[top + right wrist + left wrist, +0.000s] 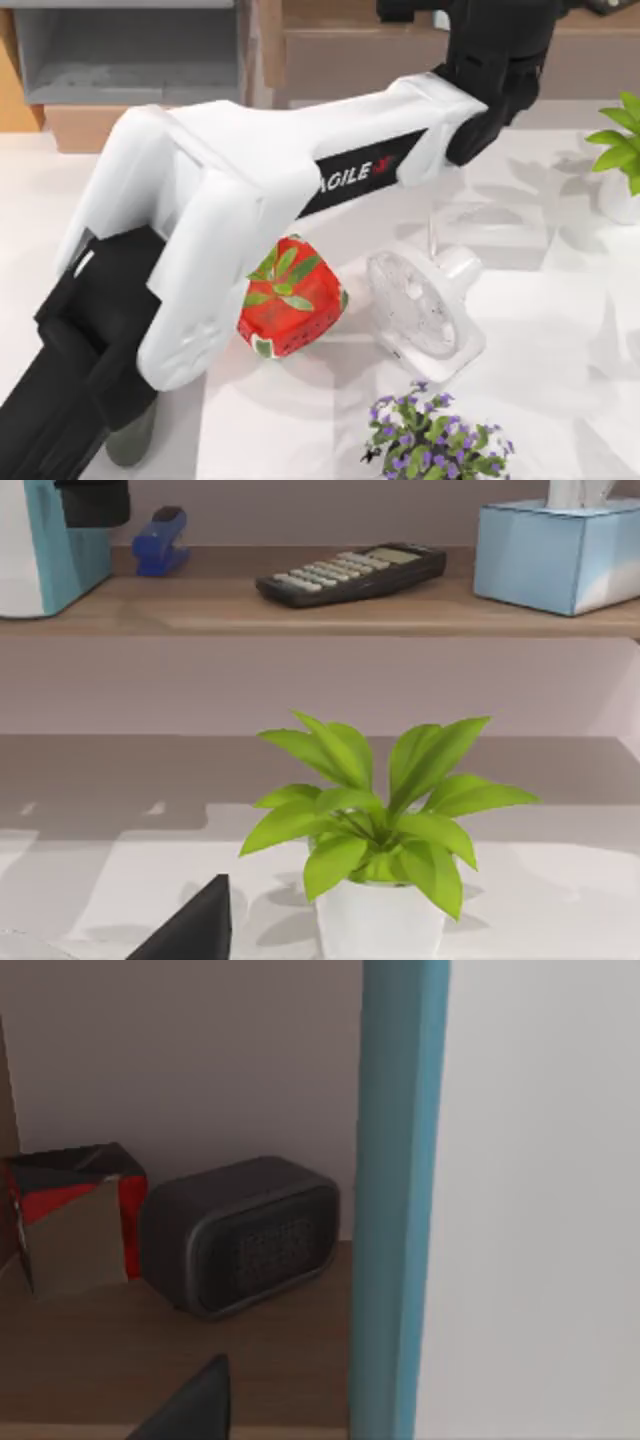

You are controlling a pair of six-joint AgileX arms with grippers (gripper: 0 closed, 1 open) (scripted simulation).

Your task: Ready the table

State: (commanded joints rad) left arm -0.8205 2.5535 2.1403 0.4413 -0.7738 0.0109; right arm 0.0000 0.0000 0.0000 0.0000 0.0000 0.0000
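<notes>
The left arm (250,190) is reaching high across the white table (560,330) toward the far shelf and well clear of the fan (420,305) (jaw state: cannot tell).

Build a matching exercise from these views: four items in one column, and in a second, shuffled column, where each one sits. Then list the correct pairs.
Items:
1. calculator
2. dark speaker
3. white fan
4. tissue box

Places:
A. lying on the white table, beside the red strawberry-print box
B. on a wooden shelf next to a red and grey box
C. on the shelf between the blue stapler and the light blue box
D. at the shelf end, past the calculator, above the green potted plant

Pairs: 1-C, 2-B, 3-A, 4-D
</notes>
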